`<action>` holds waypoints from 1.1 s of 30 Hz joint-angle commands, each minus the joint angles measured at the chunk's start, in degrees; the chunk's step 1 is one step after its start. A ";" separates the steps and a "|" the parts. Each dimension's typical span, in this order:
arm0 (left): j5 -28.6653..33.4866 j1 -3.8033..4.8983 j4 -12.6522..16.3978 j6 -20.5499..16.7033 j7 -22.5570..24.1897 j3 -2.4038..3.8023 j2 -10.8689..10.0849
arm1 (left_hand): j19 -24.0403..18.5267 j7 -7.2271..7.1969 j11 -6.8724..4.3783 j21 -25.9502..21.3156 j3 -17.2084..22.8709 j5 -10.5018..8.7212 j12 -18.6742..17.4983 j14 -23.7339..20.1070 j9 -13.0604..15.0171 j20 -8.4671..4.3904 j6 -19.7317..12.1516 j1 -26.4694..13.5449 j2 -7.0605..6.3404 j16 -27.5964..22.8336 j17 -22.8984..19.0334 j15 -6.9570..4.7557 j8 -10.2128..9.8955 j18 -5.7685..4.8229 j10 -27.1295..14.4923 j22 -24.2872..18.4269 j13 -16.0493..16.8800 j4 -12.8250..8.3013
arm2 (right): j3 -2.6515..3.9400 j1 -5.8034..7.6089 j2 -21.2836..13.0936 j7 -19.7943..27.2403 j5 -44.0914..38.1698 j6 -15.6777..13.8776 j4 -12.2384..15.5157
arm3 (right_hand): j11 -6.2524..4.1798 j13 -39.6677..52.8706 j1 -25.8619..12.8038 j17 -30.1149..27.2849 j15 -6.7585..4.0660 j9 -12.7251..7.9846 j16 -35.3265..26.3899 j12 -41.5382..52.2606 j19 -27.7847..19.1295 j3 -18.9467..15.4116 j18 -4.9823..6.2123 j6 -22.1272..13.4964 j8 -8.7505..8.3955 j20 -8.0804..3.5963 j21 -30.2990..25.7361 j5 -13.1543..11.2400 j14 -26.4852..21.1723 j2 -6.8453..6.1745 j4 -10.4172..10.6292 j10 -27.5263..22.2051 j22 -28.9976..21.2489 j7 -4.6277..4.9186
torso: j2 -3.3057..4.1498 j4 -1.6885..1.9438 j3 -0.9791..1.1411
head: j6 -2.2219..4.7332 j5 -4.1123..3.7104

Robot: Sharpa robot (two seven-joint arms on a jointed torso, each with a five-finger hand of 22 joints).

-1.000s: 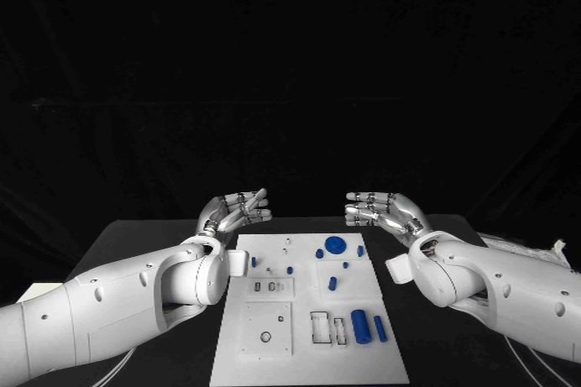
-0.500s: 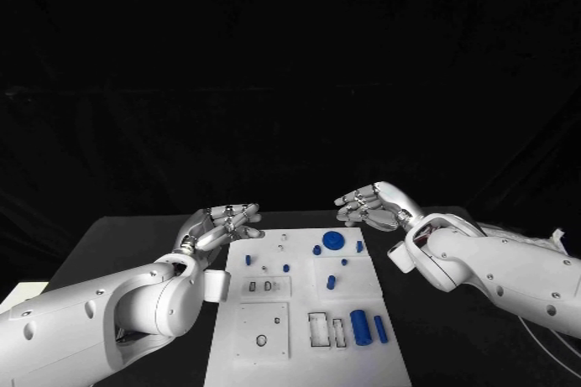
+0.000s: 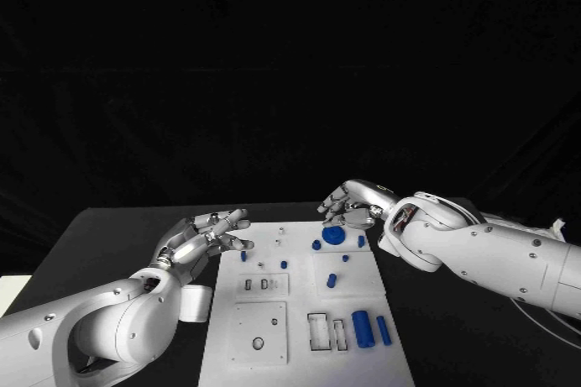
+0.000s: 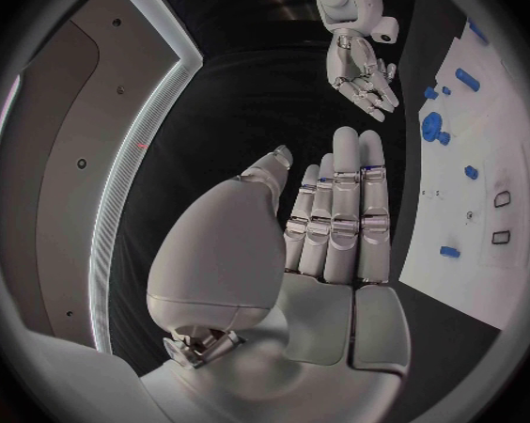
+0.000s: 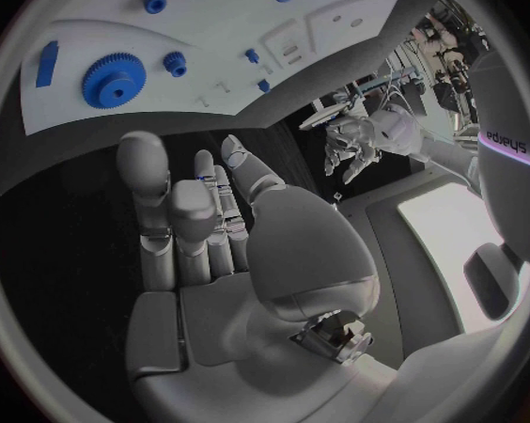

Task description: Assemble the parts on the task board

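The white task board (image 3: 303, 337) lies in the middle of the black table. Near its far edge sits a blue gear (image 3: 334, 234) with small blue pegs (image 3: 317, 245) around it. Two longer blue cylinders (image 3: 362, 322) lie near the front right. My left hand (image 3: 206, 236) hovers at the board's far left corner, fingers straight, holding nothing. My right hand (image 3: 351, 206) hangs just beyond the gear, fingers slightly bent and empty. The left wrist view shows the left hand (image 4: 330, 221), the right hand (image 4: 362, 70) and the gear (image 4: 432, 124). The right wrist view shows the right hand (image 5: 194, 216) facing the gear (image 5: 113, 80).
The board carries several empty slots and holes, such as a rectangular frame (image 3: 318, 330) and an oval hole (image 3: 258, 343). Black table surface (image 3: 109, 244) runs along both sides of the board. A white bundle (image 3: 557, 229) lies at the table's far right.
The camera has shifted. My left hand has dropped down and outward to the board's far left corner. My right hand has swung inward to the far edge by the gear.
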 commanded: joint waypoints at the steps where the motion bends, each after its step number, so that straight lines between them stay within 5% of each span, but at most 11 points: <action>1: 0.88 0.51 1.21 2.38 -0.23 0.19 -0.32 | 0.35 0.11 0.14 0.34 0.38 -0.18 -0.42 -0.49 0.00 -0.14 0.34 -0.47 -0.01 0.76 0.66 -0.05 -0.24 0.04 0.11 0.19 0.06 -0.12 | 0.04 0.30 0.34 -7.27 -13.47 4.60 0.40 | 0.27 -0.17 -0.72 0.84 0.41 0.04 0.88 -0.23 -0.11 0.66 -0.83 0.52 -0.20 0.22 3.12 -0.01 1.82 -0.43 -0.02 -1.39 3.41 0.13 | 1.59 0.82 -0.32 | 0.24 -0.43; 18: 0.91 1.28 3.20 2.13 -0.45 0.36 -1.68 | -1.20 0.48 0.54 0.78 0.27 -0.22 -0.76 -3.11 -0.07 0.15 -0.12 -0.84 -0.16 1.98 2.36 0.37 -0.58 -0.07 -0.75 0.56 -0.03 -0.44 | 0.16 0.76 1.63 -11.92 -23.23 12.51 1.36 | 0.39 -0.11 -1.62 2.11 0.54 0.09 2.21 -0.22 0.20 3.25 -1.73 1.10 -0.14 0.97 11.57 0.76 0.84 -2.22 0.80 -2.94 13.10 -0.34 | 3.33 2.01 -0.52 | 0.10 -1.37; 33: 0.91 1.40 3.31 1.93 -0.78 0.36 -2.00 | -1.47 0.63 0.68 0.90 0.24 -0.21 -0.80 -3.50 -0.09 0.25 -0.45 -0.88 -0.15 2.25 2.67 0.48 -0.64 -0.07 -1.12 0.64 -0.05 -0.55 | 0.16 0.77 2.00 -12.78 -25.84 15.12 1.33 | 0.18 -0.25 -1.63 2.23 0.49 0.14 2.33 -0.17 -0.04 4.00 -1.69 1.56 -0.10 1.09 12.09 0.44 0.81 -2.20 1.26 -3.19 13.38 -0.87 | 4.00 2.30 -0.46 | 0.25 -1.67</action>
